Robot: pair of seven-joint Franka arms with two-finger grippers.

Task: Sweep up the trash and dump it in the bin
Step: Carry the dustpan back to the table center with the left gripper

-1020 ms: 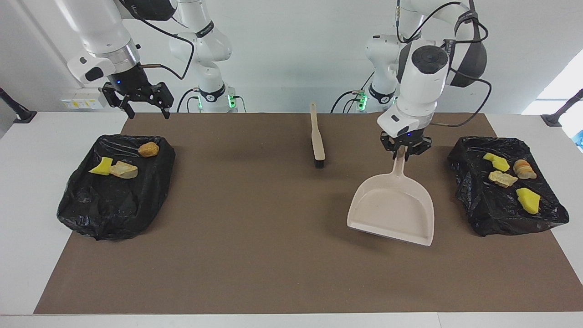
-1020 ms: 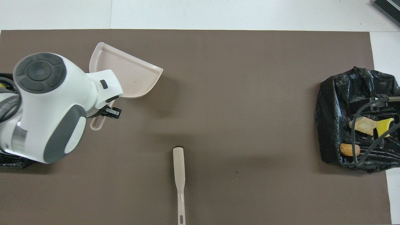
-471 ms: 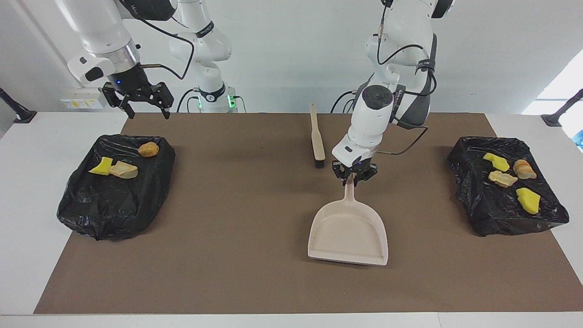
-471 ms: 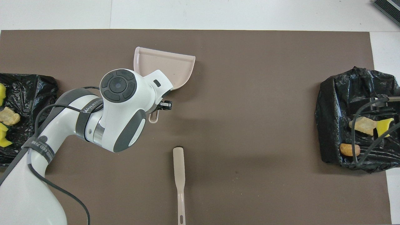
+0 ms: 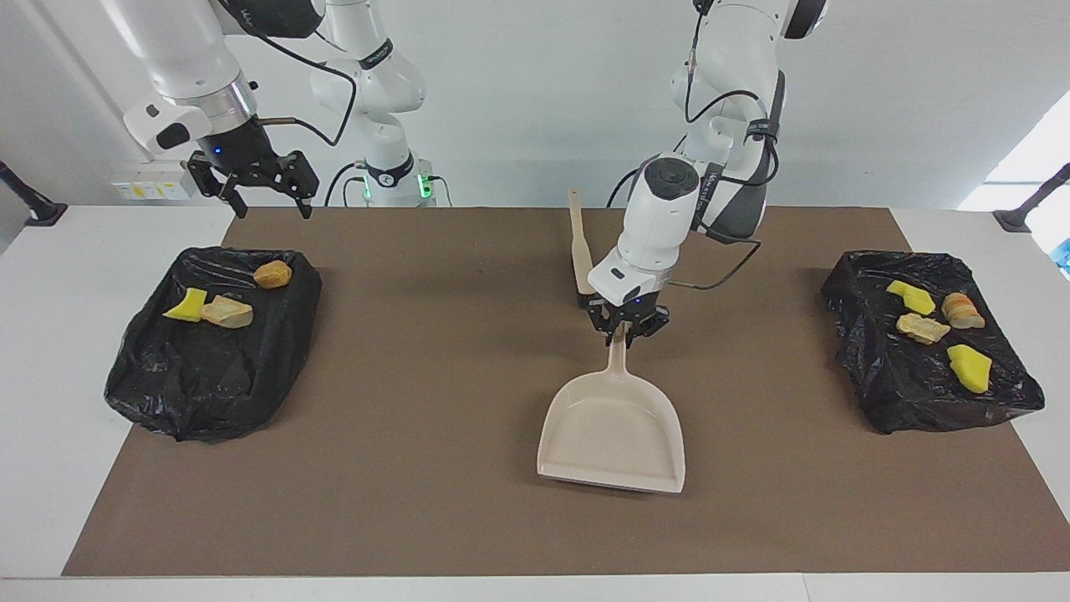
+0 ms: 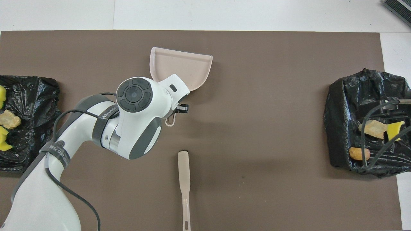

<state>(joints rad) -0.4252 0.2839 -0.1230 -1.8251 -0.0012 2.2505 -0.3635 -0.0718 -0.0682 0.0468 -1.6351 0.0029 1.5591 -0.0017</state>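
- As far as the frames show, all seven scraps of trash (image 5: 936, 322) already sit in the bins, none on the brown mat (image 5: 418, 376).
- Four scraps lie on the black-bagged bin (image 5: 928, 393) at the left arm's end of the table: two yellow chunks, two tan lumps.
- Three scraps lie on the other bagged bin (image 5: 192, 376) at the right arm's end: one yellow, two tan/brown.
- Left gripper (image 5: 627, 328) is closed on the handle of the beige dustpan (image 5: 614, 435), over mid-mat; pan is empty and looks to sit on or just above the mat, can't tell which.
- Brush (image 5: 580, 251) lies on the mat, nearer the robots than the pan, untouched by either gripper.
- Right gripper (image 5: 255, 188) waits in the air above the robots' edge of the mat, near its bin, fingers spread, holding nothing.
- Judgement: sweep and dump look done; what's left is setting the dustpan down and letting go.
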